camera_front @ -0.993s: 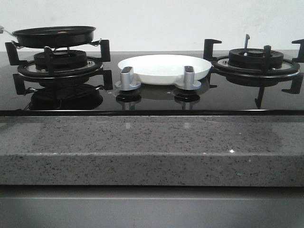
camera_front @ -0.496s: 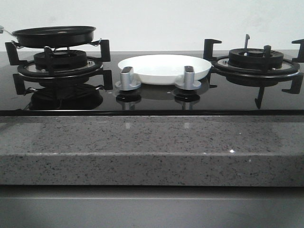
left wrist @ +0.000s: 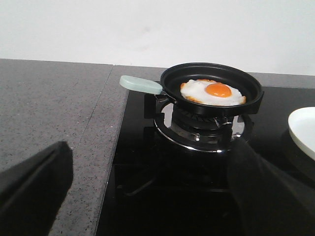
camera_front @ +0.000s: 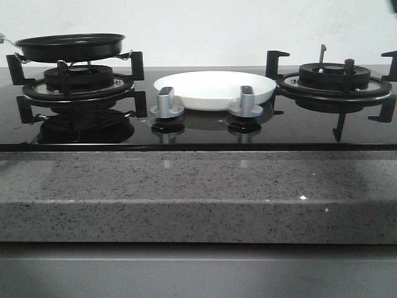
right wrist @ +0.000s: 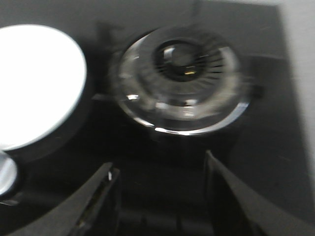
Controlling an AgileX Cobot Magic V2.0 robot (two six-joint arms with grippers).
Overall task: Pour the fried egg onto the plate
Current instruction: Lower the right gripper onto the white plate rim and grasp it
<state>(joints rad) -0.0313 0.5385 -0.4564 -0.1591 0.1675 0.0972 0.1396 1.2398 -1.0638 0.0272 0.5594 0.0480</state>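
The fried egg (left wrist: 212, 92), white with an orange yolk, lies in a black frying pan (left wrist: 246, 98) on the left burner. The pan's pale green handle (left wrist: 141, 84) sticks out toward the grey counter. In the front view the pan (camera_front: 69, 46) hides the egg. The white plate (camera_front: 214, 89) stands empty on the glass between the two burners, and its edge (left wrist: 302, 130) shows in the left wrist view. My left gripper (left wrist: 152, 147) is open and empty, well short of the pan. My right gripper (right wrist: 158, 162) is part open, moving in toward the right burner (right wrist: 182, 78) and the plate (right wrist: 34, 83). Only a bit of my right arm shows in the front view, at the top right edge.
Two silver knobs (camera_front: 166, 102) (camera_front: 247, 101) stand just in front of the plate. The right burner (camera_front: 334, 77) has black raised grate prongs. A speckled grey stone counter (camera_front: 198, 192) runs along the front and to the left of the hob (left wrist: 49, 113). The right wrist view is blurred.
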